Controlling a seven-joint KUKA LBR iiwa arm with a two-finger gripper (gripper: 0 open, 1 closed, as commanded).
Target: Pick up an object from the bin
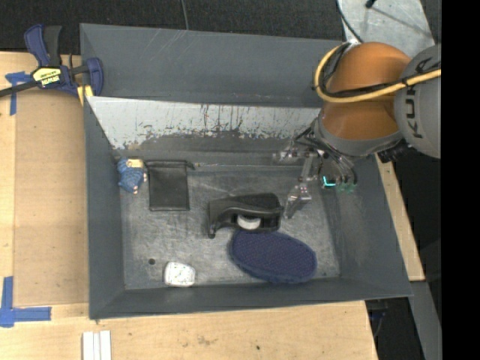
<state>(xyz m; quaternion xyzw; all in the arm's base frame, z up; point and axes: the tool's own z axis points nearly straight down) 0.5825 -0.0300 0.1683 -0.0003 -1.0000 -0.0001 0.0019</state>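
My gripper (297,199) hangs below the orange cover at the right of the bin, a little above the floor. Its tip is just to the right of a black tape-dispenser-shaped object (241,212) that lies in the middle of the bin with a white roll in its underside. I see nothing held in it. A dark blue oval pad (273,256) lies in front of the black object, partly under its lower edge.
A black rectangular block (168,186) lies at the left, with a small blue toy (130,175) beside it near the left wall. A small white object (179,274) sits near the front left corner. The arm reaches in over the right wall.
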